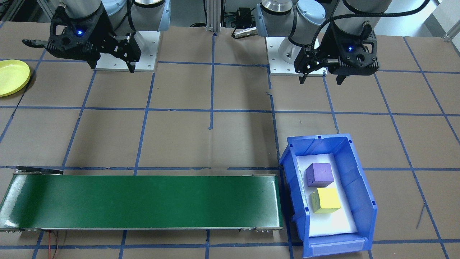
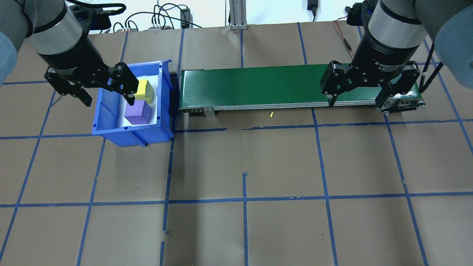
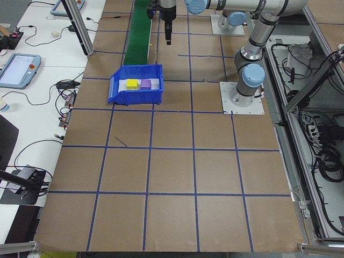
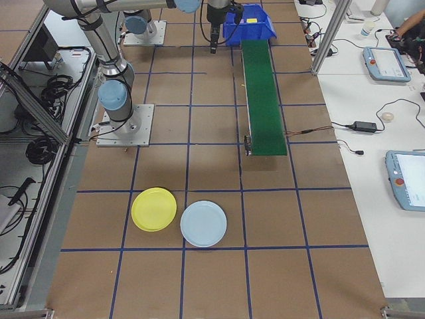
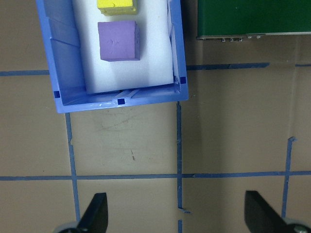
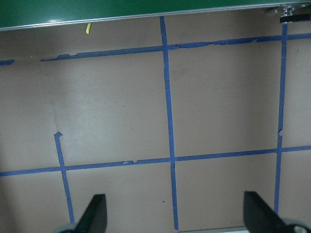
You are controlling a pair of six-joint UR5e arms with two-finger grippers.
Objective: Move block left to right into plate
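Two blocks, a purple block (image 1: 319,174) and a yellow block (image 1: 326,200), sit side by side on the white liner of the blue bin (image 1: 363,201), so the task looks to be at its very start: nothing lifted, nothing on the green conveyor belt (image 1: 143,201), nothing in the yellow plate (image 1: 12,77). The left claw (image 2: 107,88) hangs above bare table beside the bin with its fingers spread wide and empty. The right claw (image 2: 357,96) hangs over bare table beside the belt, also spread wide and empty.

My reading is that the next move falls to the left arm: reach into the bin, straddle one block and close on it without nudging its neighbour, which lies just beside it, or catching the bin wall. Which block goes first cannot be told.

From the front the plate is cut off at the frame edge, and it does not show at all from overhead; only the right-side view shows it whole, next to a pale blue plate (image 4: 203,224), well apart from the belt. Both wrist cameras show only fingertips at the bottom edge
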